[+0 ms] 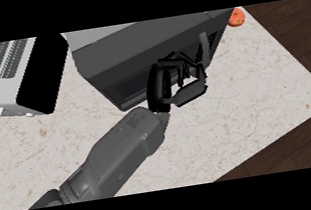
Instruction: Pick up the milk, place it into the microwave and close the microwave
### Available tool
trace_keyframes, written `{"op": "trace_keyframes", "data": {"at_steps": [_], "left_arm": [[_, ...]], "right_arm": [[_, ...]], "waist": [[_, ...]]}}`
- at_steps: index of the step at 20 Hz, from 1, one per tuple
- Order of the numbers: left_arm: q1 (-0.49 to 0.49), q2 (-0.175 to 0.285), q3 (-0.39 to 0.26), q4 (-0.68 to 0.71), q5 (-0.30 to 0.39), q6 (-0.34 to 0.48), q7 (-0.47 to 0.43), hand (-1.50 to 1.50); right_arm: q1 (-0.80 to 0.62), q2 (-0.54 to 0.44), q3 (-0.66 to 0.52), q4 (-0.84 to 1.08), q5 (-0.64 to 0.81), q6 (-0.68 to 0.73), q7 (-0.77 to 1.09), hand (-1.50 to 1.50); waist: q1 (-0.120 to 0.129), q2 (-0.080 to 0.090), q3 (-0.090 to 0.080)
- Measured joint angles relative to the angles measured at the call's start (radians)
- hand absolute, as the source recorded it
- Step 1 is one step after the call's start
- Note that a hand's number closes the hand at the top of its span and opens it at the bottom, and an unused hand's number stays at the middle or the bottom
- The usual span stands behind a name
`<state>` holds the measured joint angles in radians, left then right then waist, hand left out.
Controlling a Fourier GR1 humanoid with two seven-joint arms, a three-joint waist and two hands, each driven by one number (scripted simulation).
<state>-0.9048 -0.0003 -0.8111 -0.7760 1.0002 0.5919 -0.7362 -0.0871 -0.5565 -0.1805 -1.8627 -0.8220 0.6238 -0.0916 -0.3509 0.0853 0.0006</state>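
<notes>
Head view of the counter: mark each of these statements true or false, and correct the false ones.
1. The left hand is at the microwave's front. True.
2. The white appliance stands to the right of the microwave. False: it stands to its left.
3. An orange thing lies by the microwave's far right corner. True.
4. A milk carton stands in plain view on the counter. False: no milk shows.

White toaster (5, 79), orange item (236, 17), marble counter (253, 92)
</notes>
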Motion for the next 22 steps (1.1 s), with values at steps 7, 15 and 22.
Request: {"op": "trace_keyframes", "data": {"at_steps": [7, 15, 22], "left_arm": [[-0.004, 0.000, -0.007, 0.009, 0.022, -0.002, -0.019, 1.50], [-0.023, 0.001, -0.040, 0.039, 0.018, 0.003, -0.029, 1.50], [-0.052, -0.001, -0.090, 0.064, 0.018, 0.033, 0.006, 1.50]], "right_arm": [[-0.004, -0.027, -0.010, -0.003, -0.032, 0.012, 0.014, -1.50], [-0.022, -0.047, -0.008, -0.010, -0.080, 0.035, 0.023, -1.50], [-0.026, -0.064, 0.003, -0.015, -0.132, 0.062, 0.033, -1.50]], "waist": [[-0.002, -0.001, 0.000], [-0.004, -0.002, 0.004], [0.008, -0.006, 0.005]]}}
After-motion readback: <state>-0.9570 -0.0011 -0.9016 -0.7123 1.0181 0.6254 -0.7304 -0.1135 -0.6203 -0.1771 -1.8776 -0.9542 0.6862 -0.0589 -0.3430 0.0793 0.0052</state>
